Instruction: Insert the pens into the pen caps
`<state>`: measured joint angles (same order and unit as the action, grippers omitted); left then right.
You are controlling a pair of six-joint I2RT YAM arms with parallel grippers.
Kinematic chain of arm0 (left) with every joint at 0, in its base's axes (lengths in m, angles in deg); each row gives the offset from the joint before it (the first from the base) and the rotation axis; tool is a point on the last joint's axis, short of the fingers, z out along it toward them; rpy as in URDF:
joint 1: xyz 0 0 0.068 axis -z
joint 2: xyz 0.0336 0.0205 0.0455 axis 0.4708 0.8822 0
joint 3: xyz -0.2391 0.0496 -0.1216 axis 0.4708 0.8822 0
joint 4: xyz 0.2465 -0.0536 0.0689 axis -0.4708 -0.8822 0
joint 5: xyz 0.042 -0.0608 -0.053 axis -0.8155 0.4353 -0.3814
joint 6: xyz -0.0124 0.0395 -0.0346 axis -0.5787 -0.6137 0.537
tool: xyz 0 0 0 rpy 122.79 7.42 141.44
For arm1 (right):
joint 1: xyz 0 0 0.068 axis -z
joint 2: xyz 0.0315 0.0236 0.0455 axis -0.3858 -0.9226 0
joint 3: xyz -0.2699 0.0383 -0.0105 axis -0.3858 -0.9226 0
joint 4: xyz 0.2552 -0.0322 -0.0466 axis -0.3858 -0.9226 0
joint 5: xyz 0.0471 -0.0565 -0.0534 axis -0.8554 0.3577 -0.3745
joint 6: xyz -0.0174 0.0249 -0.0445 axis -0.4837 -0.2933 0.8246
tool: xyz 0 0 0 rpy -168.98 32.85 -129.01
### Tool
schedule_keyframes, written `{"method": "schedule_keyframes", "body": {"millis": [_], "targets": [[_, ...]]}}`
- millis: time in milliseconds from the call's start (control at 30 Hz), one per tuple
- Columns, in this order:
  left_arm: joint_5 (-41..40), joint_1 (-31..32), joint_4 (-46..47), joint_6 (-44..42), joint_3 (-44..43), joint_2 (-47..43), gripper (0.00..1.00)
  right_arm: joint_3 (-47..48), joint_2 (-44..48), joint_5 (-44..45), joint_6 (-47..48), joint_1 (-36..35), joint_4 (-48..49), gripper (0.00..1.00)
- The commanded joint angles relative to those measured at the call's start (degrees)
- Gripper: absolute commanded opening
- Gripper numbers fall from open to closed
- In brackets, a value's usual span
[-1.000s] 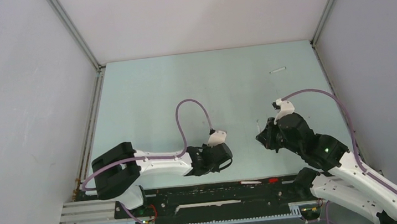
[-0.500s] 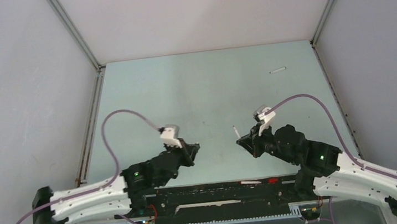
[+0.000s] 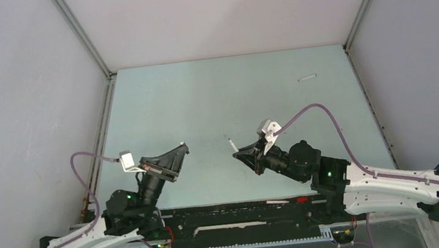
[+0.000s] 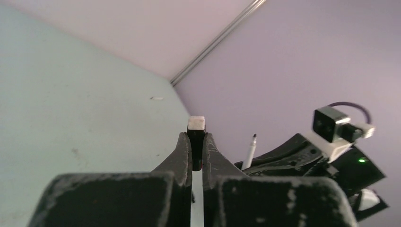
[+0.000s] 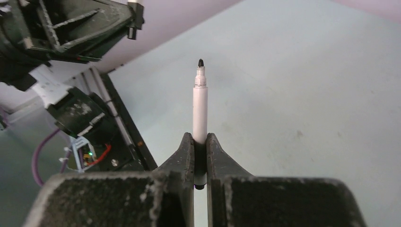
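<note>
My left gripper (image 4: 196, 137) is shut on a black pen cap (image 4: 196, 147) with a white end, which sticks out past the fingertips. In the top view this gripper (image 3: 181, 147) is raised at the front left and points toward the right one. My right gripper (image 5: 200, 138) is shut on a white pen (image 5: 200, 106), whose dark tip points away from the jaws. In the top view the right gripper (image 3: 237, 153) is just right of centre, and the pen (image 3: 231, 143) angles toward the left gripper with a gap between them. The cap (image 5: 136, 18) also shows in the right wrist view at the upper left.
A second white pen (image 3: 307, 78) lies on the pale green table at the far right, and also shows in the left wrist view (image 4: 156, 98). A black rail (image 3: 214, 214) with a white strip and a red mark runs along the near edge. Grey walls enclose the table.
Both arms have raised their grippers. My right gripper has moved left with the pen. My left gripper has moved left and now points up-right toward the pen.
</note>
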<state>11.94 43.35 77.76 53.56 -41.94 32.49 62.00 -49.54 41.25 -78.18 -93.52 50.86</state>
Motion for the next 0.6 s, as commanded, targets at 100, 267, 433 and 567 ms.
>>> {"method": "schedule_keyframes", "body": {"millis": [100,267,433,567], "targets": [[8.43,-0.34,16.73,-3.44,2.66,-1.29,0.00,1.66,-6.63,-10.27,2.79,-2.48,18.16,0.00],[13.30,-0.34,24.65,-2.94,4.16,-0.80,0.00,3.84,-11.29,-12.11,3.43,-6.09,22.31,0.00],[16.10,-0.34,30.22,-1.45,5.86,0.96,0.00,7.05,-15.02,-11.76,4.09,-9.04,23.53,0.00],[17.46,-0.34,32.85,-0.87,6.80,1.44,0.00,8.78,-16.89,-11.07,3.77,-9.64,23.74,0.00]]}}
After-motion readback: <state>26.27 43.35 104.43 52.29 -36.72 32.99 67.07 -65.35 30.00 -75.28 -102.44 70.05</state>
